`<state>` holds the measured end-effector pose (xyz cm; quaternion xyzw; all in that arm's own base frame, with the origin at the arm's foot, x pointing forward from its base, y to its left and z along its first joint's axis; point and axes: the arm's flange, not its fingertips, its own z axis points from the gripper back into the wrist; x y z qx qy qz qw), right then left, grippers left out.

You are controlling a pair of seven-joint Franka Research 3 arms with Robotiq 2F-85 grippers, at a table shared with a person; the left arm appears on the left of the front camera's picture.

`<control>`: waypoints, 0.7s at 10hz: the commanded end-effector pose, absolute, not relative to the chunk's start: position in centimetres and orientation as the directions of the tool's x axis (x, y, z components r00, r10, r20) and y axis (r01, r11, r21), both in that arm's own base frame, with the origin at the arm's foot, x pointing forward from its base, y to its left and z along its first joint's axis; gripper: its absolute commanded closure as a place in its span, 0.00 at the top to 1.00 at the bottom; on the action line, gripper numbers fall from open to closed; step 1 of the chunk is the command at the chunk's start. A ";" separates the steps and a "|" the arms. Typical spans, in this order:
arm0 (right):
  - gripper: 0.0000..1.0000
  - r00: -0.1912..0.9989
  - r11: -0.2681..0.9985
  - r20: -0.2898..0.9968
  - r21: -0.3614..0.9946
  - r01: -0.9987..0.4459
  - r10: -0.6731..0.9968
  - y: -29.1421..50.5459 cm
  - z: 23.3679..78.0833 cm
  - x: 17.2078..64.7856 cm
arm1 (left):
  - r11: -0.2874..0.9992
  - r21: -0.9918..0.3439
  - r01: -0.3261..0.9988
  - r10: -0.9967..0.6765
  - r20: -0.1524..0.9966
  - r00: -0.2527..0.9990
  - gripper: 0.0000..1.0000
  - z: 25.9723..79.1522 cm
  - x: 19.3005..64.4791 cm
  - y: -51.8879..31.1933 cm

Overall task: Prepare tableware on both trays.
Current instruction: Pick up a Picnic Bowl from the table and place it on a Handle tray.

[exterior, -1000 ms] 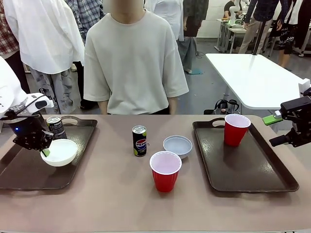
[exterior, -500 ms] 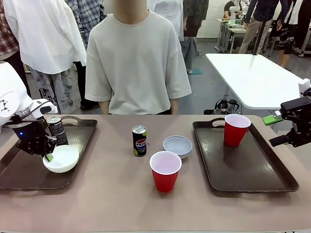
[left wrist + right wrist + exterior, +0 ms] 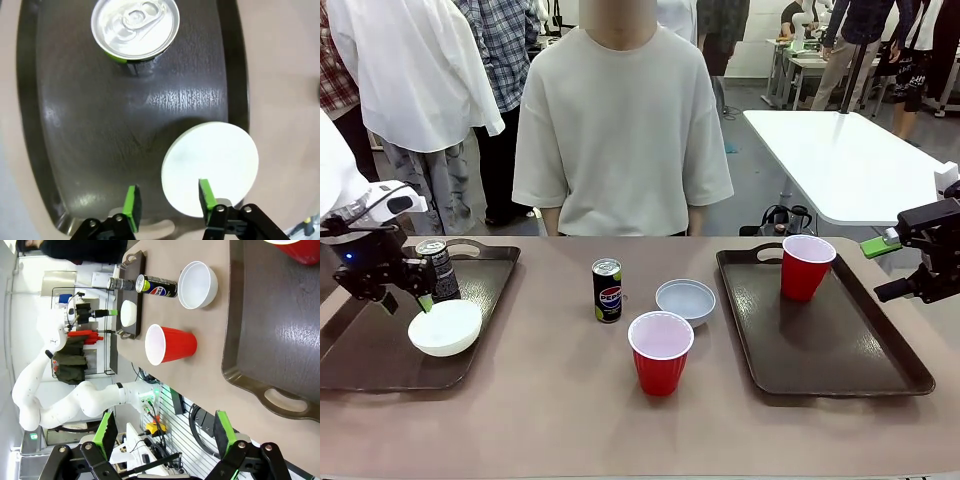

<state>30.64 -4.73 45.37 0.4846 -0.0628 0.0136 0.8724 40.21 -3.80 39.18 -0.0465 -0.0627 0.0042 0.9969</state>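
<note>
On the left tray (image 3: 370, 350) a white bowl (image 3: 445, 327) rests in front of a dark can (image 3: 438, 270). My left gripper (image 3: 406, 300) hangs open just above the bowl's left rim with nothing in it. In the left wrist view the gripper (image 3: 169, 199) is open, one finger over the edge of the bowl (image 3: 210, 167), with the can top (image 3: 135, 27) farther off. A red cup (image 3: 806, 266) stands on the right tray (image 3: 840, 350). My right gripper (image 3: 885, 268) is open and empty, off that tray's right side; the gripper (image 3: 165, 432) is also seen in the right wrist view.
Between the trays on the bare table are a Pepsi can (image 3: 607, 290), a grey-blue bowl (image 3: 685, 300) and a second red cup (image 3: 660, 352). A person (image 3: 620, 130) stands at the far edge, hands down. A white table (image 3: 840, 160) is behind on the right.
My left gripper has opened and let go of the white bowl, which now sits on the left tray. The gripper has lifted slightly up and left. The right arm has stayed still.
</note>
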 end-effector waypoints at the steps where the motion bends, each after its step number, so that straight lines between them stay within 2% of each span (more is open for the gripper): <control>1: 1.00 0.989 0.504 0.141 0.857 -0.104 -0.036 -4.7 45.3 30.9 | 0.984 -0.180 0.005 0.013 0.099 0.995 0.89 41.0 38.7 -3.5; 2: 1.00 0.989 0.504 0.141 0.857 -0.104 -0.036 -4.7 45.3 30.9 | 0.965 -0.260 0.032 -0.013 0.074 0.997 1.00 42.2 38.6 -3.7; 4: 1.00 0.989 0.504 0.141 0.857 -0.104 -0.036 -4.7 45.3 30.9 | 0.814 -0.576 0.077 -0.078 0.024 0.997 1.00 45.5 38.0 -3.4; 6: 1.00 0.989 0.504 0.141 0.857 -0.104 -0.036 -4.7 45.3 30.9 | 0.609 -0.792 0.049 -0.060 0.016 0.998 1.00 47.8 37.1 -2.0; 7: 1.00 0.989 0.504 0.141 0.857 -0.104 -0.036 -4.7 45.3 30.9 | 0.462 -0.885 0.052 -0.050 0.032 0.998 1.00 48.6 36.4 -1.3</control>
